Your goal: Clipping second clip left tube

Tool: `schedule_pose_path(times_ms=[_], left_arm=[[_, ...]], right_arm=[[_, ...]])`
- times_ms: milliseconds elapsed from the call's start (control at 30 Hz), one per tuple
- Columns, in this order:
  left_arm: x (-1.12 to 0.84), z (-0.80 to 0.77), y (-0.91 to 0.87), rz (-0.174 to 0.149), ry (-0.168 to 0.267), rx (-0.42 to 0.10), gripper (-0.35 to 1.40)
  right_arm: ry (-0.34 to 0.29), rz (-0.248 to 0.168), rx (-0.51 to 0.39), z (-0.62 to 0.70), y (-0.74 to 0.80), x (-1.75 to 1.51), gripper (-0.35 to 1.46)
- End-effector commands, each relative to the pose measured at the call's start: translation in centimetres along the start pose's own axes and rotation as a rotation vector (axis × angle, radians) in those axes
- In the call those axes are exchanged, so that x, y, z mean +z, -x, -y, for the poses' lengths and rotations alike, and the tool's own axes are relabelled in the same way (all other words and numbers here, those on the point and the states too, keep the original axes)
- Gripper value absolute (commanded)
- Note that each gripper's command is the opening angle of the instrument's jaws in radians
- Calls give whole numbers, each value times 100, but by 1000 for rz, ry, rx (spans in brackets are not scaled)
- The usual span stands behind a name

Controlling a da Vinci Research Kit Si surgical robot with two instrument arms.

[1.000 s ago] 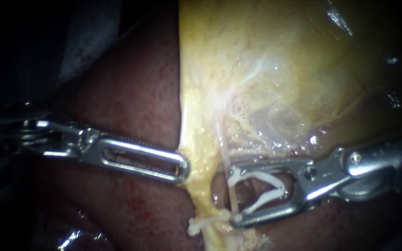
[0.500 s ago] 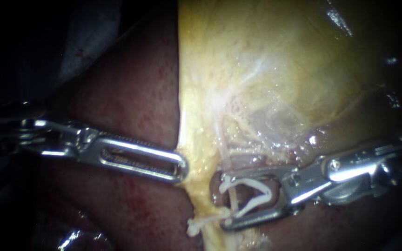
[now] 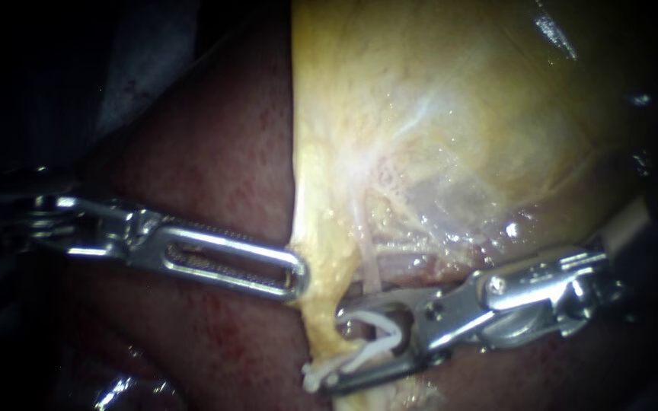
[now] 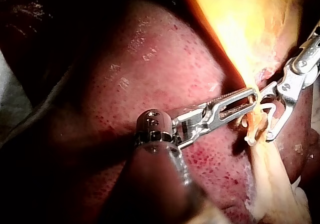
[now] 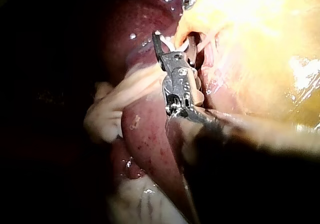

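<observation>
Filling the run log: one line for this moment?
left instrument: jaws shut on gallbladder | right instrument: jaws hold clip around tube

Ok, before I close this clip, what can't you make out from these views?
- Endoscope view: whether the tube lies between the legs of the clip; the upper jaw of the right instrument covers the crossing.
- Right wrist view: most of the clip, behind a gallbladder fold.
- Left wrist view: the tube, lost among bright tissue strands.
</observation>
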Motion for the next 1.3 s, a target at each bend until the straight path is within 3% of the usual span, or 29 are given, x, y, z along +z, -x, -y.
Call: schedule_pose_path(times_ms=[33, 500, 633, 733, 800, 1300], left_arm=[[0, 0, 0, 0, 0, 0, -35], [2, -1, 0, 1, 1, 0, -35], [2, -1, 0, 1, 1, 0, -35], [2, -1, 0, 1, 1, 0, -35], [2, -1, 0, 1, 1, 0, -35], [3, -1, 0, 1, 2, 1, -35]], right_arm=[[1, 0, 5, -1, -1, 2, 49], [-8, 4, 14, -8, 3, 10, 42], [-29, 9, 16, -7, 5, 6, 20], [-50, 22, 39, -10, 7, 2, -19], [-59, 32, 48, -12, 9, 0, -35], [-61, 39, 83, -15, 12, -2, -35]])
